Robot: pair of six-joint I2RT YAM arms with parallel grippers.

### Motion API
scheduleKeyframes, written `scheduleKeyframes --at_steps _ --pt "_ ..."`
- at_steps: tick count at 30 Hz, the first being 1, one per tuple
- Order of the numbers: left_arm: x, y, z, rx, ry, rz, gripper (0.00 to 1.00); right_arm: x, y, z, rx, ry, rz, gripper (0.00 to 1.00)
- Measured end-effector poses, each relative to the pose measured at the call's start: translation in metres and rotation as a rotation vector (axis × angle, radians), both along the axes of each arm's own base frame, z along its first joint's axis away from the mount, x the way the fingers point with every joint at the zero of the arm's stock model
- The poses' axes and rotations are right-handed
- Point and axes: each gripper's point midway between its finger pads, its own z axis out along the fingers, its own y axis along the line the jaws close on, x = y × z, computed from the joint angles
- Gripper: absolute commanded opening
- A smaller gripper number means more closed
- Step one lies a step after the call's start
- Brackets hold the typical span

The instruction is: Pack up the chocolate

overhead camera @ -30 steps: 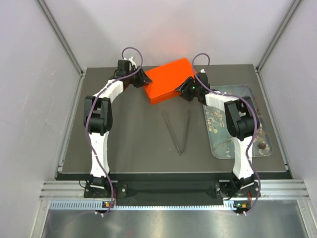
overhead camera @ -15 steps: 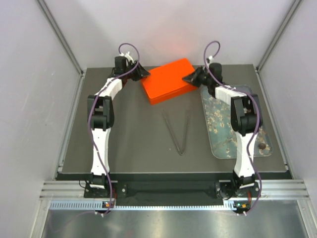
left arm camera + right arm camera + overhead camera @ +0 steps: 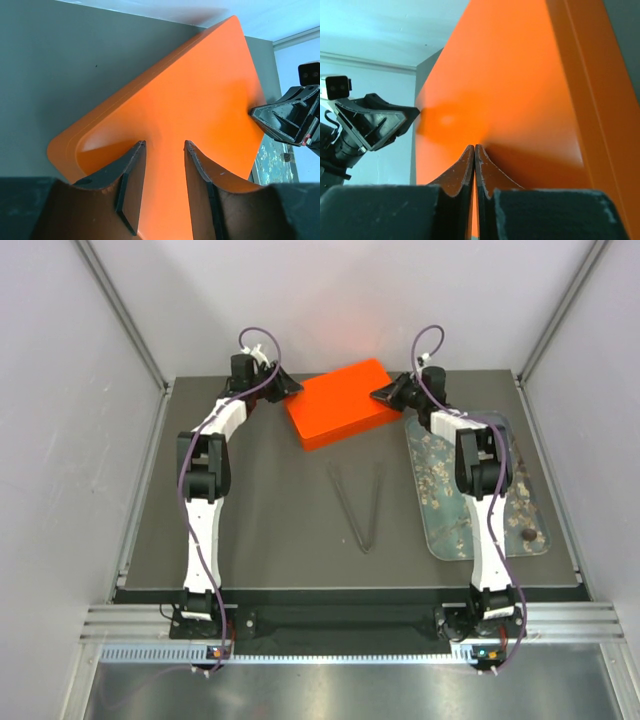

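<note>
Near the middle of the tabletop [image 3: 260, 520] lies a pair of dark tongs [image 3: 365, 540], untouched, with the joined end nearest the arm bases. To the right, a grey-blue tray [image 3: 450, 530] runs from near to far. One dark lump of chocolate [image 3: 526, 535] sits at the tray's near right corner, well apart from both claws. No other lump can be made out from overhead, and the right arm covers part of the tray.

At the far centre, an orange box [image 3: 340, 405] lies closed and skewed on the tabletop. The arms reach it from opposite ends. The left claw [image 3: 165, 145] is at the left end, jaws part-way apart over the lid; whether they pinch anything cannot be determined. The right claw [image 3: 474, 147] is fully closed on nothing, its joined tips pressed against the right end of the box.

Judgement: the opposed placement braces the box so that the lid can be worked open. This step must precede packing. The chocolate is not yet picked up.
</note>
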Motion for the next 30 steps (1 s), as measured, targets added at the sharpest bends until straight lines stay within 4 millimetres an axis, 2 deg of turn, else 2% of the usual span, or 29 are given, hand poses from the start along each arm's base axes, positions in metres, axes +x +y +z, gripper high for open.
scheduleKeyframes --at_steps 7,13,16,20,24,26,30 --pt "0.002 -0.003 0.001 -0.021 -0.025 -0.018 0.43 -0.005 -0.009 -0.001 -0.028 0.018 -0.058 0.00" --pt "0.002 -0.002 0.002 -0.039 -0.015 -0.013 0.44 0.003 -0.012 0.006 -0.035 -0.020 -0.090 0.00" --pt "0.003 -0.003 0.002 -0.052 -0.006 -0.008 0.43 0.022 -0.009 0.021 -0.037 -0.105 -0.125 0.00" --pt "0.005 -0.004 0.001 -0.083 -0.006 -0.010 0.43 0.053 0.002 0.052 -0.031 -0.252 -0.174 0.00" --pt "0.006 -0.005 0.001 -0.096 -0.005 -0.007 0.42 0.077 0.031 0.066 -0.048 -0.351 -0.216 0.00" --pt "0.006 -0.005 0.001 -0.098 -0.005 -0.006 0.42 0.082 0.048 0.057 -0.081 -0.341 -0.242 0.00" --pt "0.008 -0.005 0.000 -0.089 -0.010 0.005 0.42 0.078 0.063 0.014 -0.160 -0.224 -0.299 0.00"
